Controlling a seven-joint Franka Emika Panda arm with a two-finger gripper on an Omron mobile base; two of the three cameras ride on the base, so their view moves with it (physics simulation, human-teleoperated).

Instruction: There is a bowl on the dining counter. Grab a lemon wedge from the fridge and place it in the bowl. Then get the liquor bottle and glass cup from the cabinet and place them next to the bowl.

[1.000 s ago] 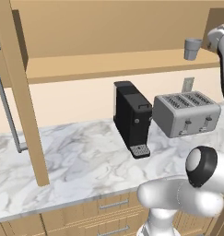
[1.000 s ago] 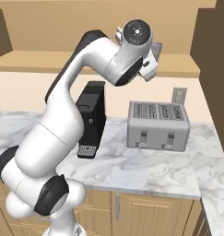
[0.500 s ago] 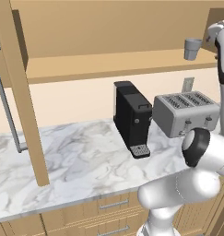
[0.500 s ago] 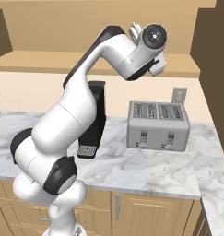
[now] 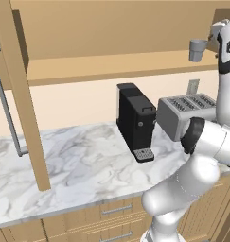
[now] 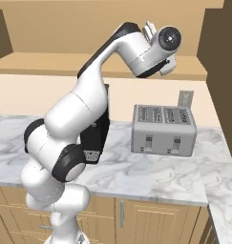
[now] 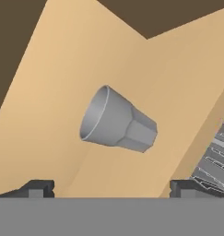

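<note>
The glass cup (image 5: 198, 49), a small grey tapered tumbler, stands on the right end of the open cabinet's shelf (image 5: 111, 66). In the hand view the cup (image 7: 118, 120) appears rolled on its side, centred ahead of my gripper (image 7: 111, 189). Both dark fingertips (image 7: 37, 188) stand wide apart and open, short of the cup, with nothing between them. In the left base view the gripper (image 5: 211, 43) is level with the cup, just to its right. The bowl, lemon wedge, fridge, liquor bottle and dining counter are out of view.
The cabinet door (image 5: 19, 94) hangs open at the left, its silver bar handle (image 5: 7, 113) facing out. Below the shelf, a black coffee machine (image 5: 135, 120) and a grey toaster (image 5: 185, 116) stand on the marble counter (image 5: 78, 165). A wall outlet (image 6: 185, 97) sits behind the toaster.
The hand has edged closer to the glass cup and the arm's elbow has swung round. The cup has not moved and the gripper has stayed open.
</note>
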